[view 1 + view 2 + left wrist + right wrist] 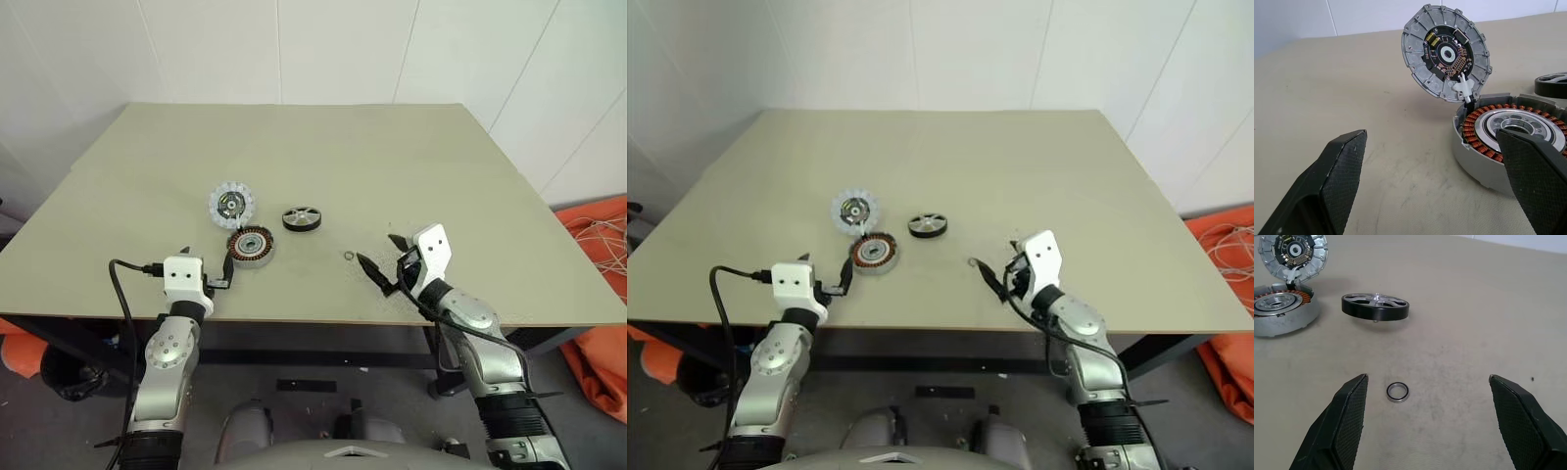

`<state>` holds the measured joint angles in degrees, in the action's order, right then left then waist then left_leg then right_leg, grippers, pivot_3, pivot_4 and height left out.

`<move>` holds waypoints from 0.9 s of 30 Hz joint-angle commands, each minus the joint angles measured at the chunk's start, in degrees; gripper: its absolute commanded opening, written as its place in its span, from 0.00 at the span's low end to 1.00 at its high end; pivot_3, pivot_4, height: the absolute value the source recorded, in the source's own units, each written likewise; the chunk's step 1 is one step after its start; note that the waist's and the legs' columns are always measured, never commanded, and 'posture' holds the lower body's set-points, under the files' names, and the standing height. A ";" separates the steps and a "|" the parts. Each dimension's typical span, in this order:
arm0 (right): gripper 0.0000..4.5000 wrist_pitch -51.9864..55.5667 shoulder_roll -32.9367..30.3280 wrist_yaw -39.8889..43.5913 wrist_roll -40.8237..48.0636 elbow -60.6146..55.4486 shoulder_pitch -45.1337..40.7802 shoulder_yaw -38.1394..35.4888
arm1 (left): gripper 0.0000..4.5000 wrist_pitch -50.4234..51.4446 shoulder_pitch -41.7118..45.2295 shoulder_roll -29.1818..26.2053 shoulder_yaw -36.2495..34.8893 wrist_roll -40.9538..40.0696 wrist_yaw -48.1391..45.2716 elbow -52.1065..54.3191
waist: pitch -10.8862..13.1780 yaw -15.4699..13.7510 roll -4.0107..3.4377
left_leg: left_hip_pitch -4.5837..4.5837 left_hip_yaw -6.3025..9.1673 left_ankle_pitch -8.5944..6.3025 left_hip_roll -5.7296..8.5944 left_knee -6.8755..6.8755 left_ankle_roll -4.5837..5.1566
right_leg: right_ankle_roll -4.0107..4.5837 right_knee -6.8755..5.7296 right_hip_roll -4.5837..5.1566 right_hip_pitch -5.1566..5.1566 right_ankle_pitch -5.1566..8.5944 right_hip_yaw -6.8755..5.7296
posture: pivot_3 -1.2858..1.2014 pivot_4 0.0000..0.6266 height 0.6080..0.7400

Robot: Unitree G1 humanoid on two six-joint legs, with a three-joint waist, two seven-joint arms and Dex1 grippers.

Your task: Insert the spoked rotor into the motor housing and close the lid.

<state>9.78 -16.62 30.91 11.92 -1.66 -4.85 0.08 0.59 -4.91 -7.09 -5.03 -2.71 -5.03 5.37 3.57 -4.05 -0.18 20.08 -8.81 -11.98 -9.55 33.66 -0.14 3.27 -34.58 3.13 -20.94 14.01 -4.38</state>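
The motor housing [251, 245], with its ring of copper windings, lies on the table near the front left. The pale lid [230, 205] stands tilted open at its far rim, and its circuit side shows in the left wrist view [1446, 54]. The black spoked rotor [302, 218] lies flat just right of them. My left gripper [208, 262] is open and level, just short of the housing [1513, 132]. My right gripper [384, 255] is open, pointing across a small metal ring [1389, 392] toward the rotor [1375, 306]. Neither gripper holds anything.
The beige table [441, 176] stretches far behind and to the right of the parts. White walls close off the back. An orange cloth with cables [602, 294] lies on the floor beyond the table's right edge.
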 commanded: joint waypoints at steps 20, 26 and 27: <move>1.00 2.42 -1.70 1.19 0.46 -3.41 -2.52 1.20 | 1.00 -1.01 -0.13 -0.07 -0.02 0.65 0.49 1.87 | 0.00 -0.03 0.00 | 0.00 0.00 0.00 0.00 0.00 0.00 | 0.00 0.00 0.00 0.00 0.00 0.00 | 0.52 0.00 1.00; 1.00 2.51 -1.65 2.03 -1.42 -2.13 -4.38 3.49 | 1.00 -0.99 0.13 -0.02 0.15 0.89 0.47 1.30 | 0.00 0.00 0.00 | 0.00 0.00 0.00 0.00 0.00 0.00 | 0.00 0.00 0.00 0.00 0.00 0.00 | 0.52 0.00 1.00; 1.00 2.63 -1.68 2.17 -1.86 -1.73 -4.84 4.04 | 1.00 -0.98 0.19 0.00 0.16 0.91 0.48 1.22 | 0.00 0.04 0.00 | 0.00 0.00 0.00 0.00 0.00 0.00 | 0.00 0.00 0.00 0.00 0.00 0.00 | 0.52 0.00 1.00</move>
<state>13.08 -17.94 32.54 10.59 -2.39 -7.87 3.31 0.49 -5.23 -7.04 -4.96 -2.09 -4.75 5.36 3.57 -4.01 -0.19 20.08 -8.81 -11.98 -9.55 33.66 -0.14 3.27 -34.59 3.13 -20.95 14.01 -4.38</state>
